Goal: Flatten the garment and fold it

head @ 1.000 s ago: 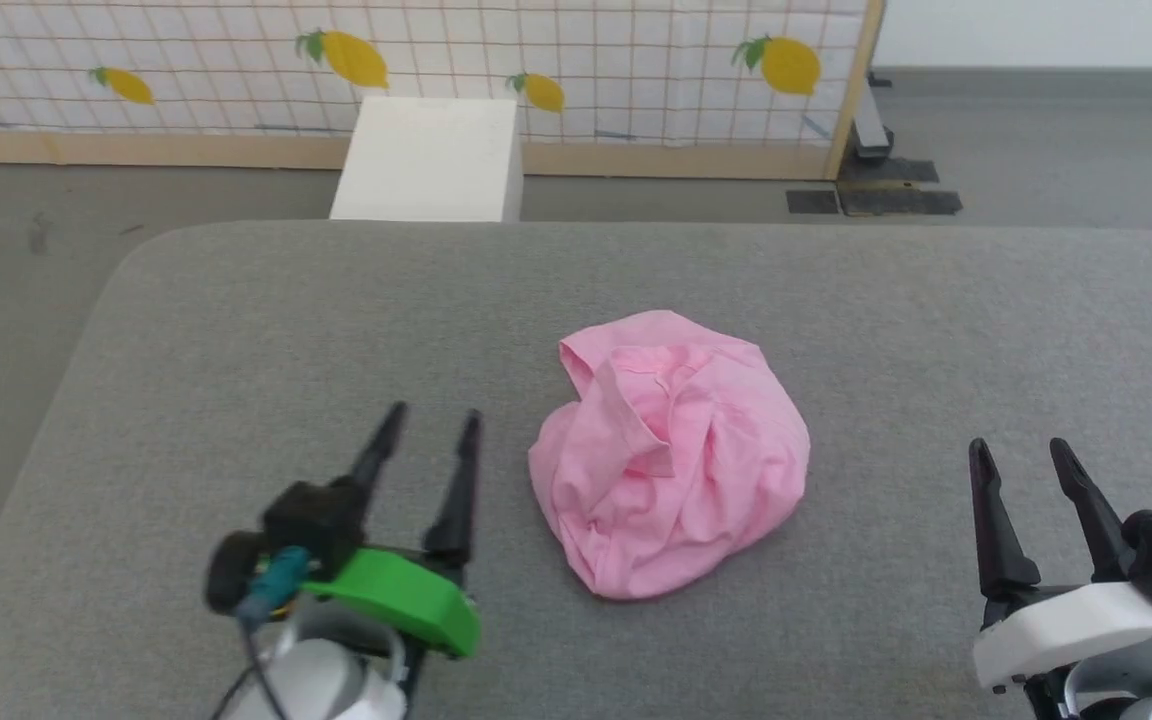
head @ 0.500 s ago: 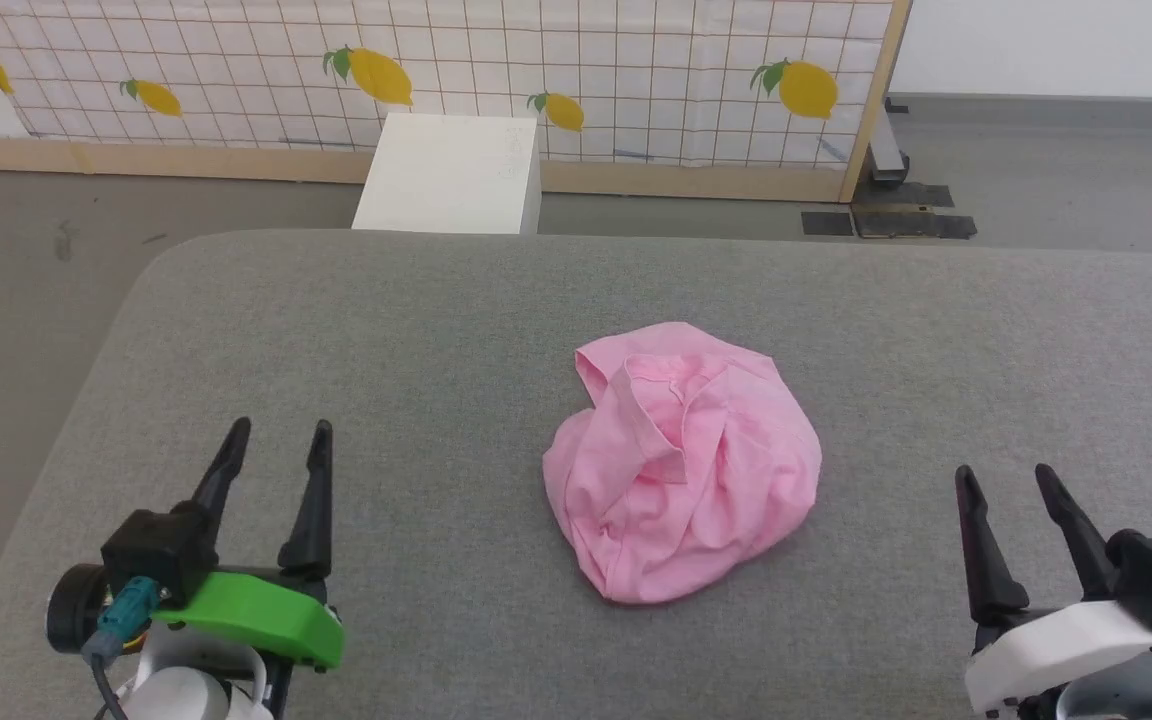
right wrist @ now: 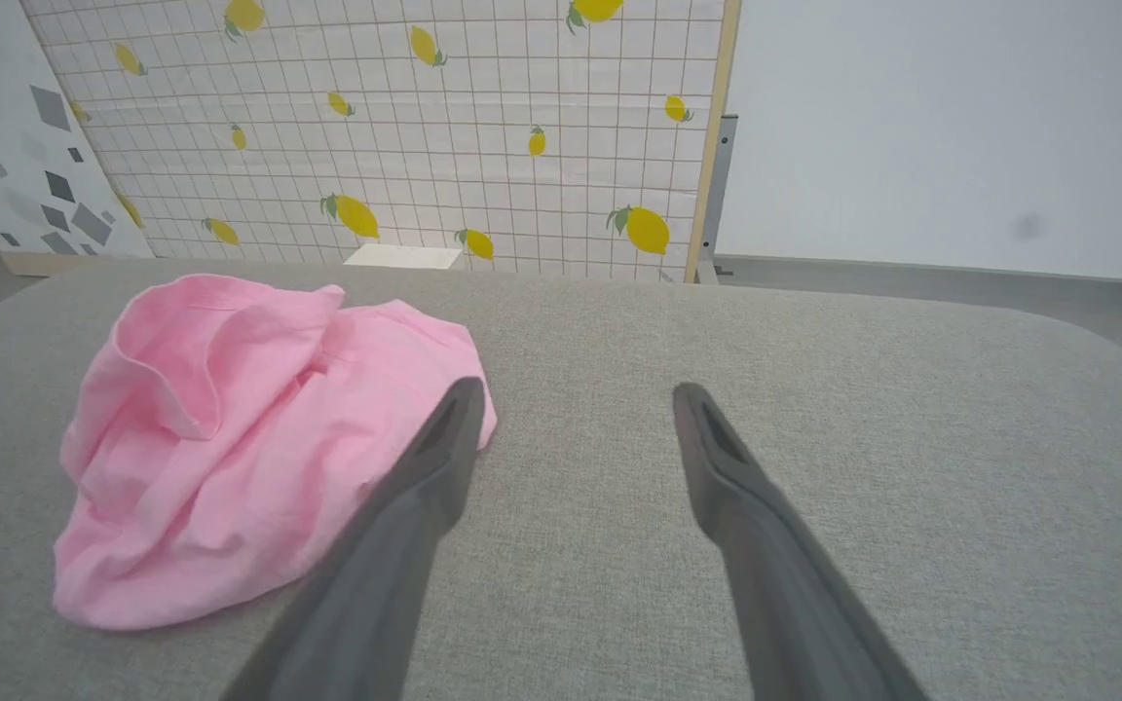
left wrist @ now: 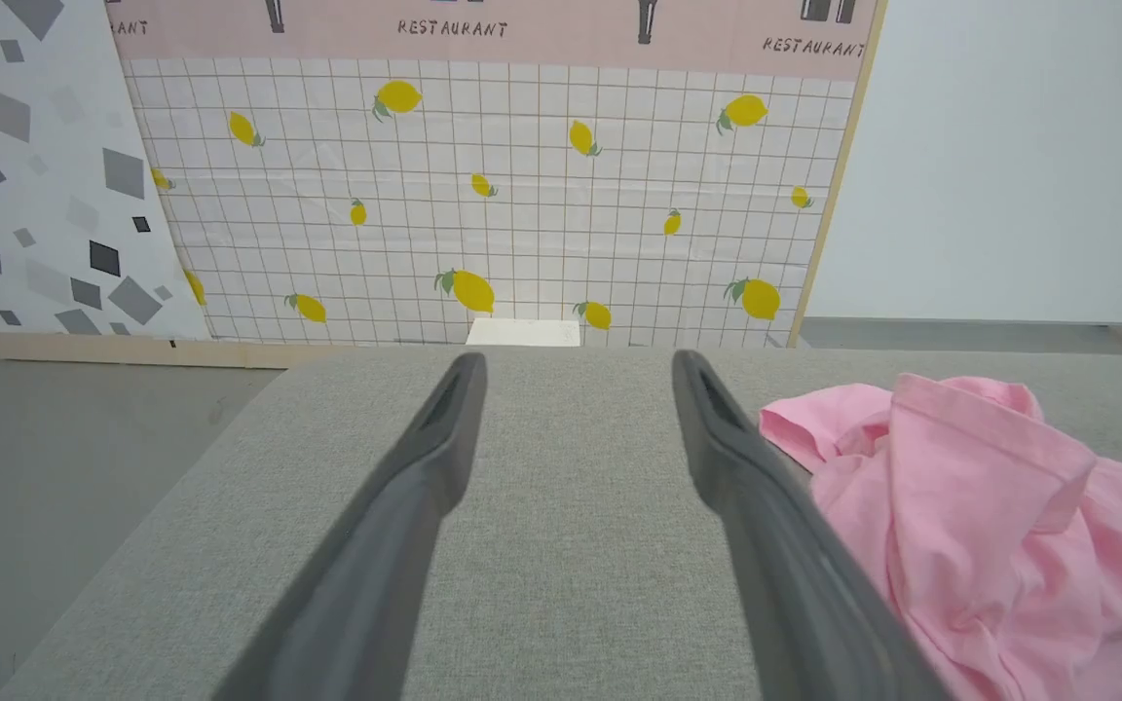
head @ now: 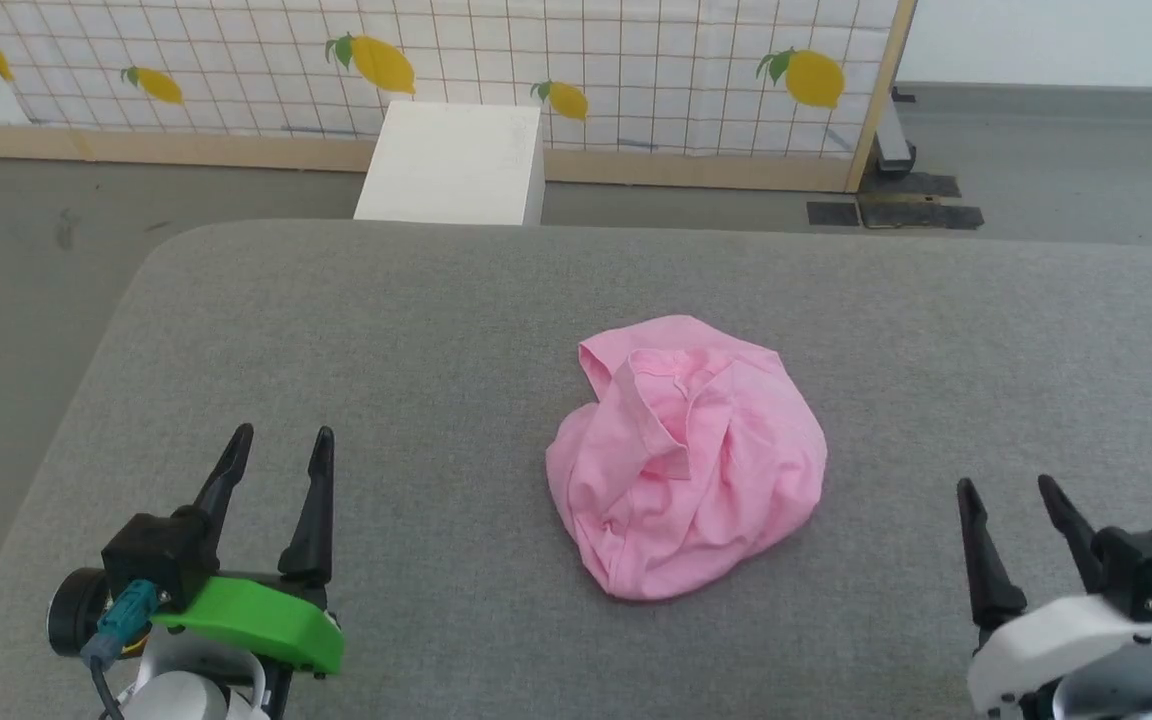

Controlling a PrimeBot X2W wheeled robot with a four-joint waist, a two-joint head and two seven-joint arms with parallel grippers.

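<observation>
Garment (head: 686,460) bunched; left gripper (head: 284,433) at 8 o'clock, right gripper (head: 1005,485) at 4, both splayed empty, prob flanking to spread it.

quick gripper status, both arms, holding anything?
Left gripper: open, holding nothing, left of the garment and apart from it.
Right gripper: open, holding nothing, right of the garment and apart from it.

The scene is evenly and brightly lit; shadows are faint, and wrist views are bent at the edges.
</observation>
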